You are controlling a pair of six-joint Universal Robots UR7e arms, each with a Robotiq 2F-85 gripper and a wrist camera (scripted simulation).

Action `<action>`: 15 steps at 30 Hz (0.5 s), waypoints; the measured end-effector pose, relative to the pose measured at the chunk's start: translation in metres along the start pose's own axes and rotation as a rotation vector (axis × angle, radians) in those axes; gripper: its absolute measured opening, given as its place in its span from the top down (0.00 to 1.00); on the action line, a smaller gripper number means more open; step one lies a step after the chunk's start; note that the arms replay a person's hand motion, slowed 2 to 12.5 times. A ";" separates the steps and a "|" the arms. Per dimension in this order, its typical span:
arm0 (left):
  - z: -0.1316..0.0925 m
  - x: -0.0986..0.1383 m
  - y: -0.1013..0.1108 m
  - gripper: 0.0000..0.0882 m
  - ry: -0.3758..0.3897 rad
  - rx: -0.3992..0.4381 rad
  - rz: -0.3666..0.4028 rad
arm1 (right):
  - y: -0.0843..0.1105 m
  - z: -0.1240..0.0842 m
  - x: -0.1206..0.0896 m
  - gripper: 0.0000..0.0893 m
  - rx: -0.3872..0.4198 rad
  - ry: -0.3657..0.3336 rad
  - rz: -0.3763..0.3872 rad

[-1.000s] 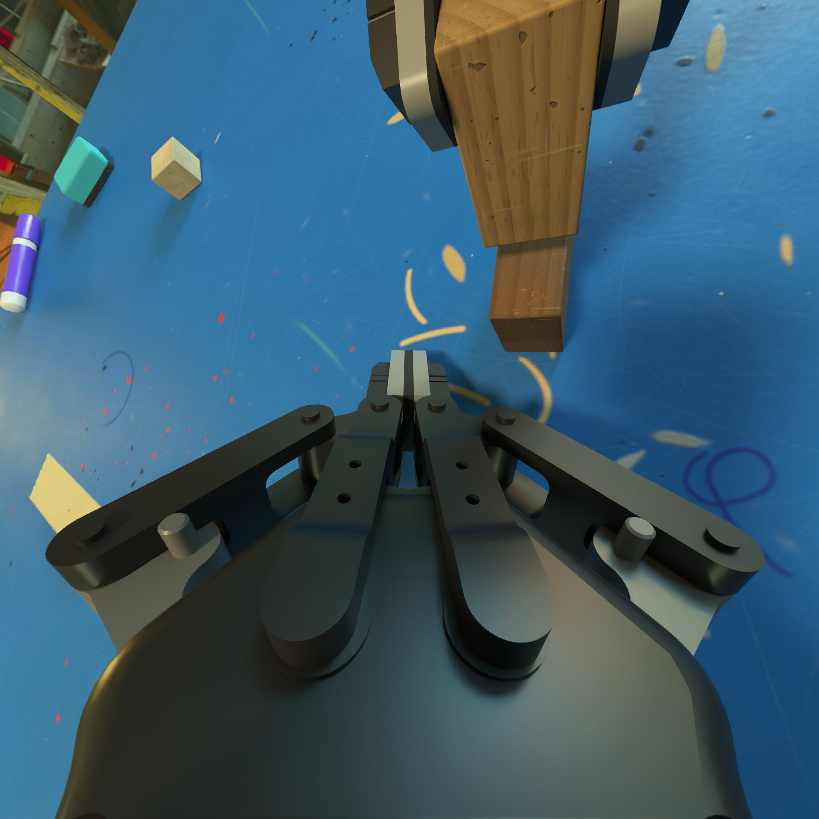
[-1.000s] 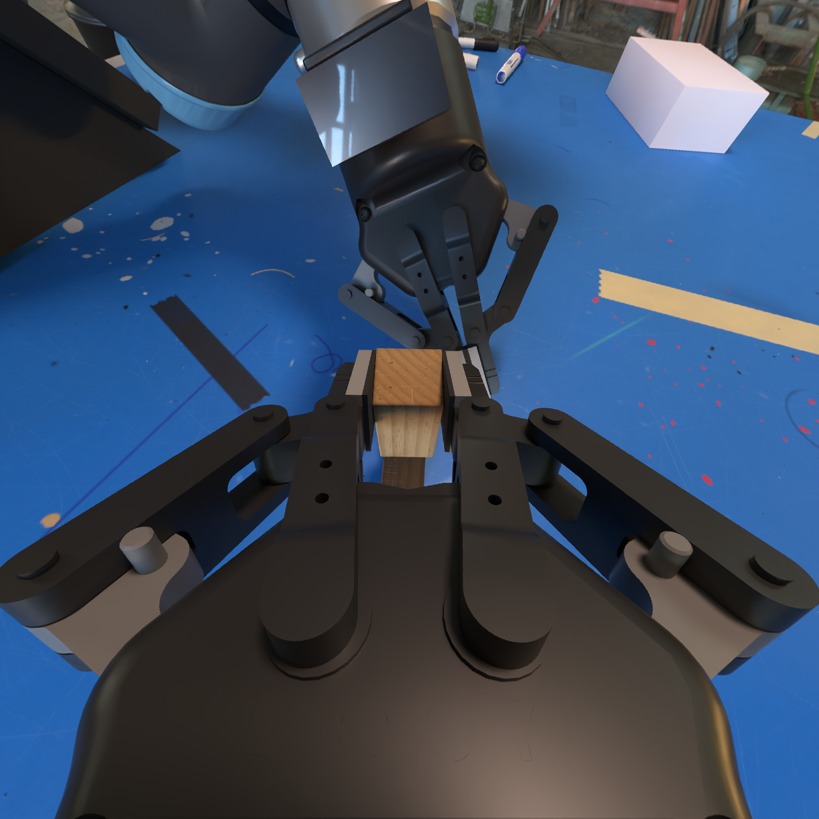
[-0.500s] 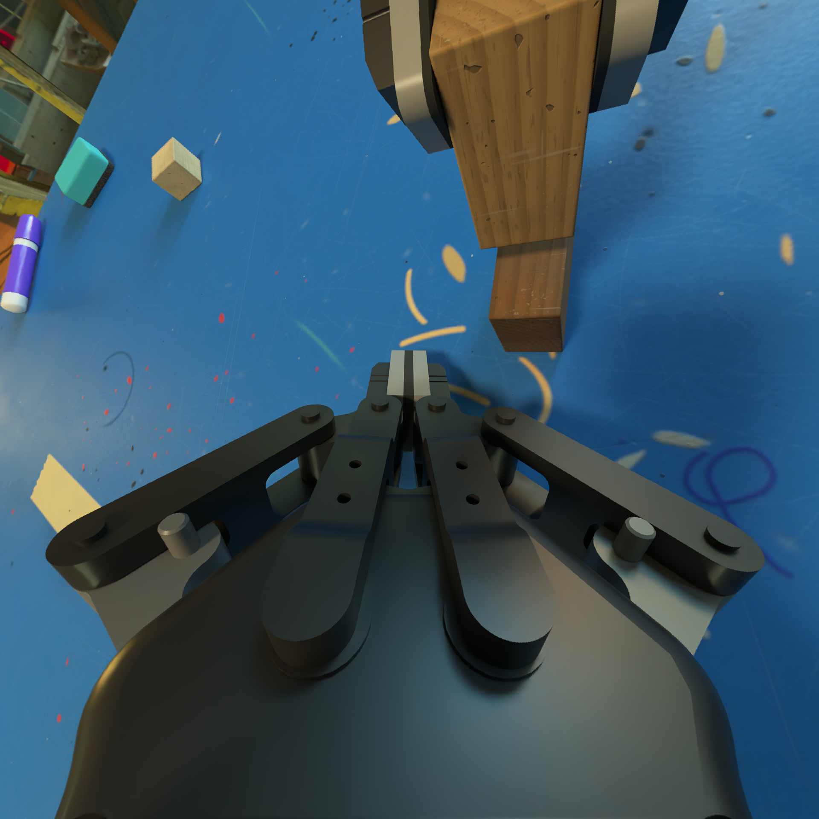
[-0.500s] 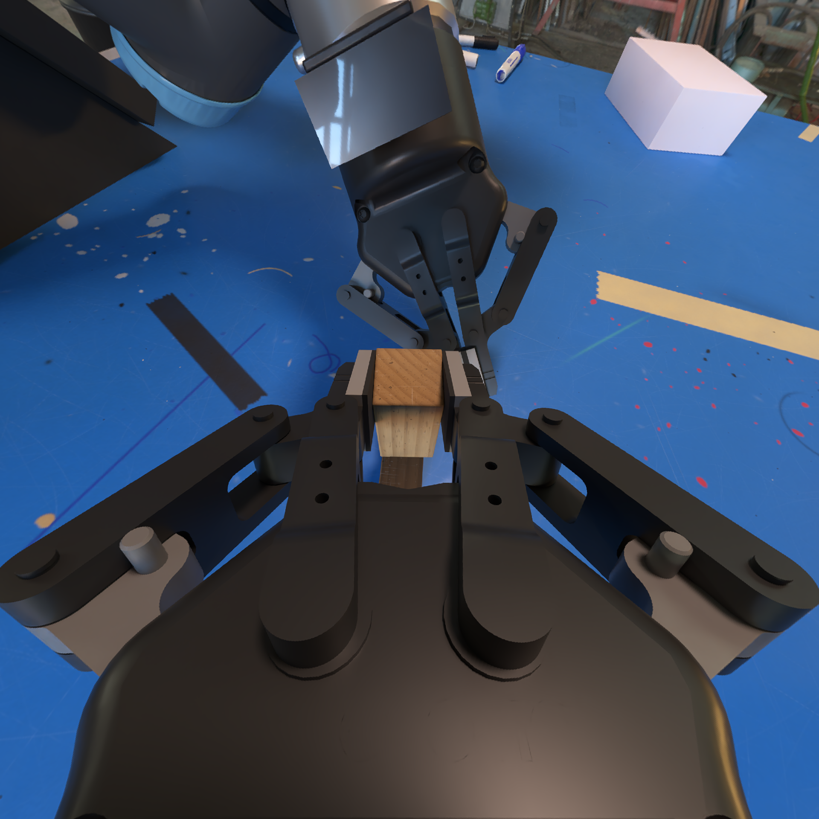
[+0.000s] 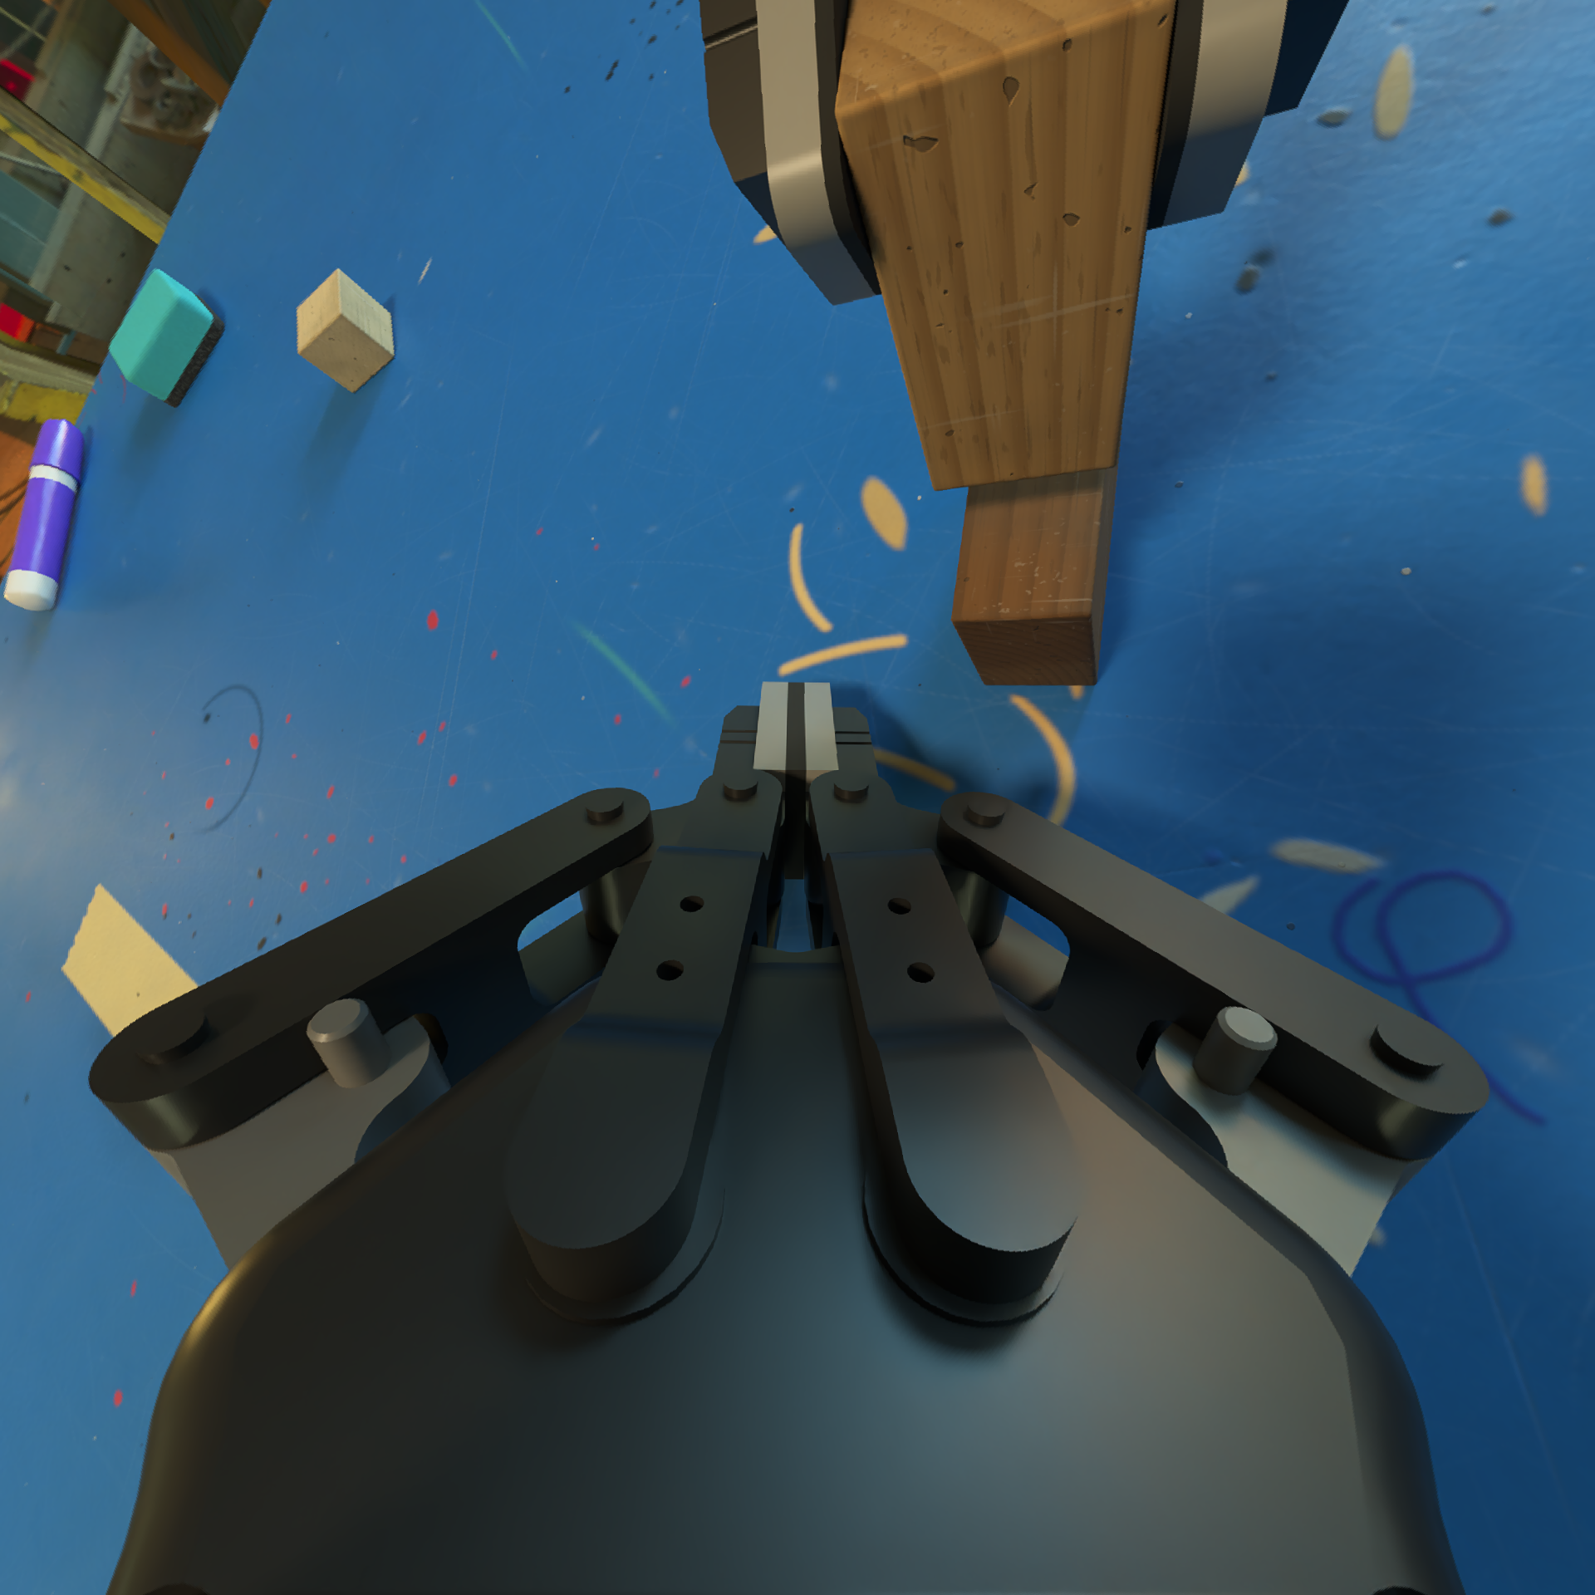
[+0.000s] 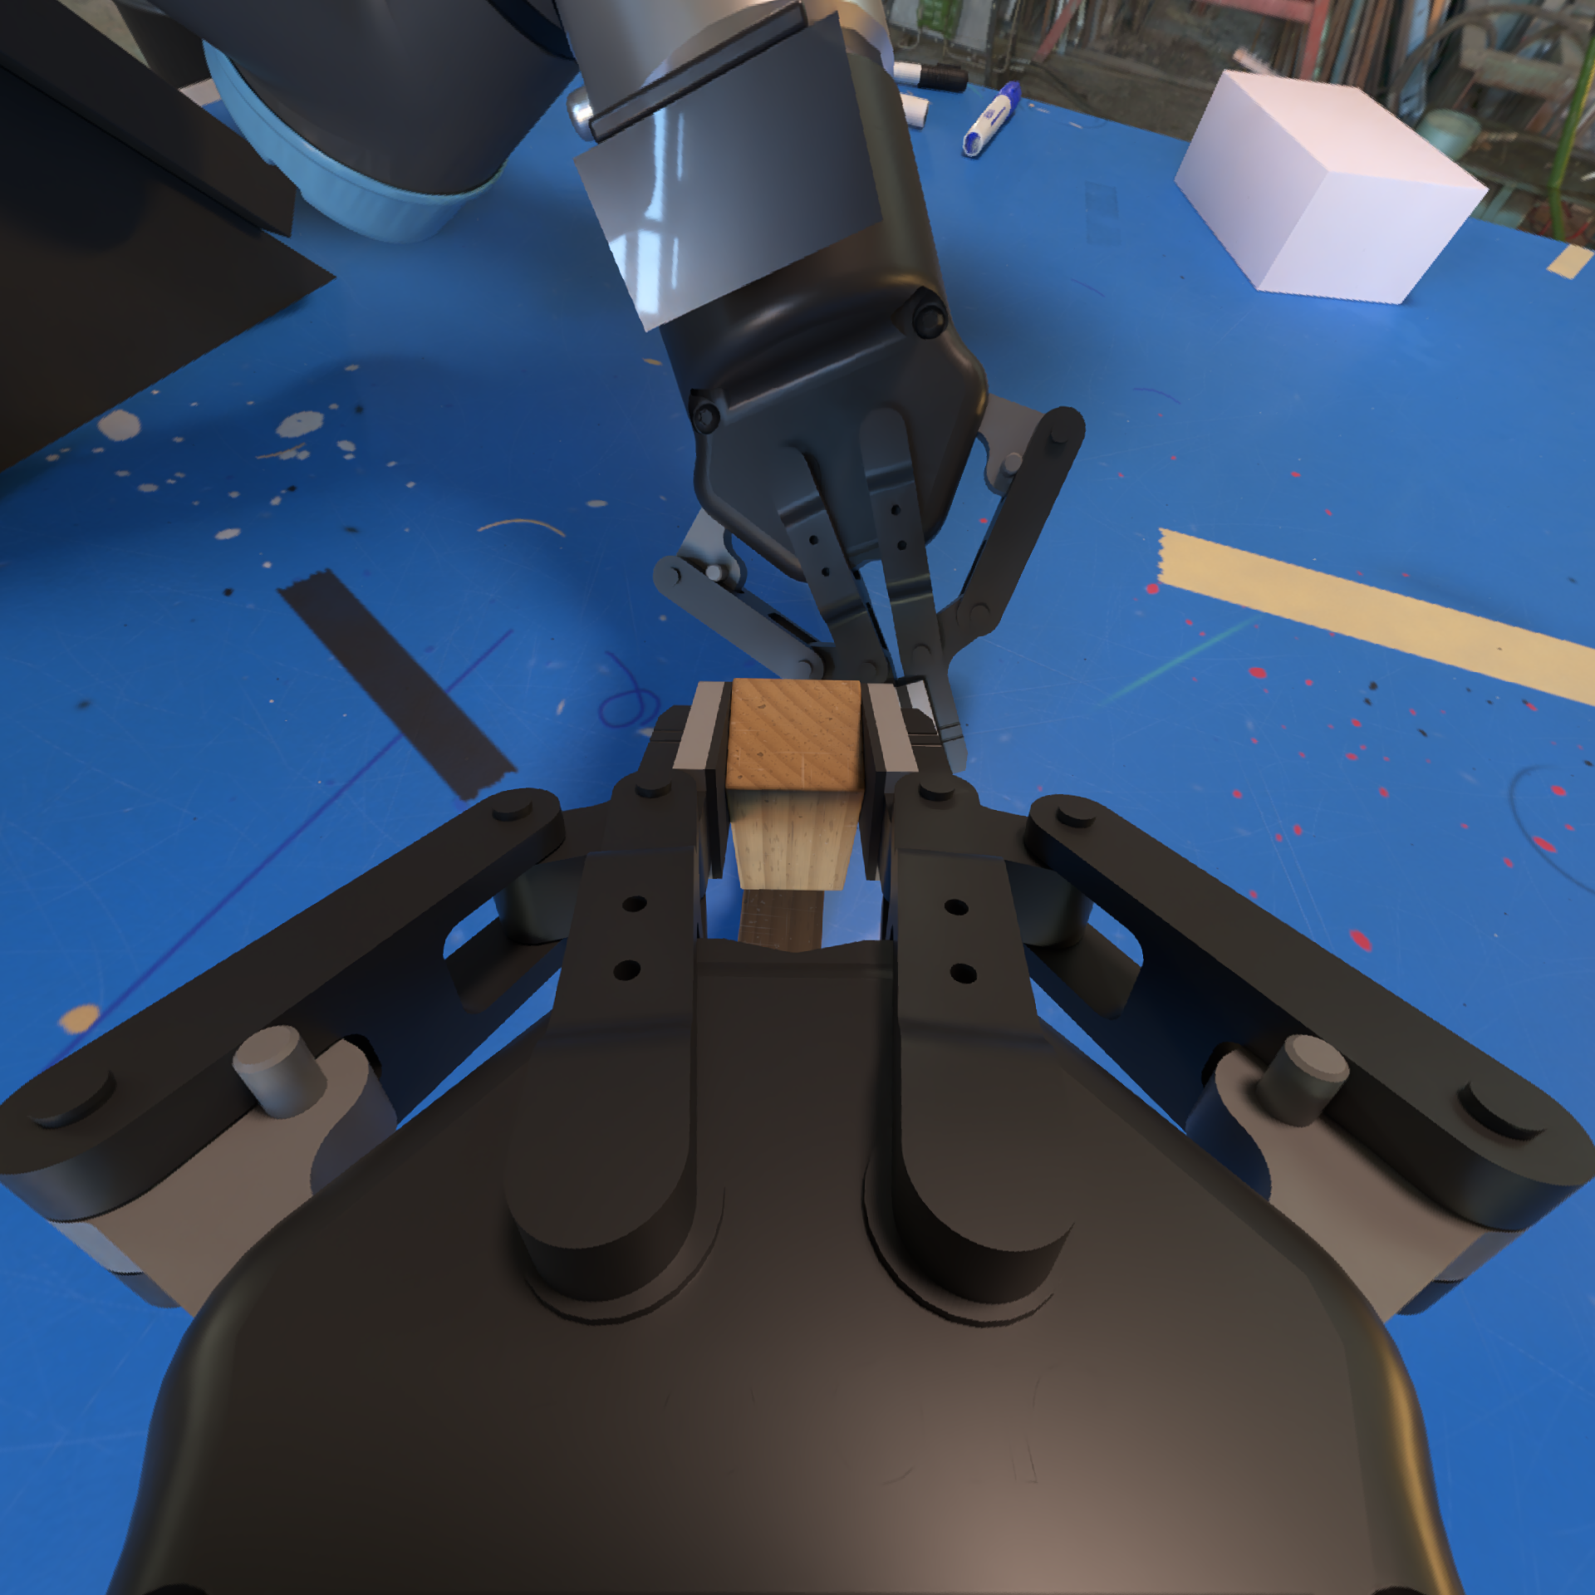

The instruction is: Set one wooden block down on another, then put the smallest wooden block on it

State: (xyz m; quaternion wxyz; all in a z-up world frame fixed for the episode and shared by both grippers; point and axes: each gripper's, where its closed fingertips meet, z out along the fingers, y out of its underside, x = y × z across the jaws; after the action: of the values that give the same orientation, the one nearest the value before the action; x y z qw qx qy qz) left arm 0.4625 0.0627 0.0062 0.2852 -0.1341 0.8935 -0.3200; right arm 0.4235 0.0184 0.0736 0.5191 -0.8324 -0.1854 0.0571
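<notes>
My right gripper (image 6: 794,734) is shut on a light brown wooden block (image 6: 794,734). In the left wrist view this block (image 5: 1010,285) hangs between the right gripper's pads just above a darker wooden block (image 5: 1031,578) that lies on the blue table (image 5: 518,431); whether they touch I cannot tell. The darker block shows as a sliver under the held one in the right wrist view (image 6: 781,919). My left gripper (image 5: 796,725) is shut and empty, low over the table beside the darker block. A small pale wooden cube (image 5: 343,330) sits far left.
A teal eraser (image 5: 164,335) and a purple glue stick (image 5: 43,513) lie near the table's left edge. A white box (image 6: 1320,185) and markers (image 6: 991,118) stand at the far side. Black tape (image 6: 397,682) and a yellow tape strip (image 6: 1372,604) lie flat on the table.
The right gripper with its block has shifted very slightly; the held block looks a little nearer the darker one. The left gripper has not moved.
</notes>
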 end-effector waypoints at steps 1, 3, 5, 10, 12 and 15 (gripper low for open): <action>0.000 0.000 0.000 1.00 0.000 0.000 0.000 | 0.000 0.000 0.000 0.72 0.000 0.001 -0.001; 0.000 0.000 0.000 1.00 0.000 0.000 0.000 | 0.000 0.000 0.000 0.72 -0.001 0.001 -0.001; 0.000 0.000 0.000 1.00 0.000 0.000 0.000 | 0.000 0.000 0.000 0.72 -0.001 0.002 -0.002; 0.000 0.000 0.000 1.00 0.000 0.000 0.000 | 0.000 0.001 -0.001 0.72 -0.003 0.003 -0.002; 0.000 0.000 0.000 1.00 0.000 0.000 0.000 | 0.000 0.001 -0.001 0.72 -0.004 0.004 -0.003; 0.000 0.000 0.000 1.00 0.000 0.000 0.001 | 0.001 0.001 -0.001 0.72 -0.007 0.006 -0.003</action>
State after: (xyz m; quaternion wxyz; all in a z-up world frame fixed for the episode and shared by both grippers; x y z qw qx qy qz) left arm 0.4625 0.0628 0.0062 0.2855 -0.1339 0.8935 -0.3198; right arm 0.4224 0.0189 0.0724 0.5169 -0.8341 -0.1852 0.0533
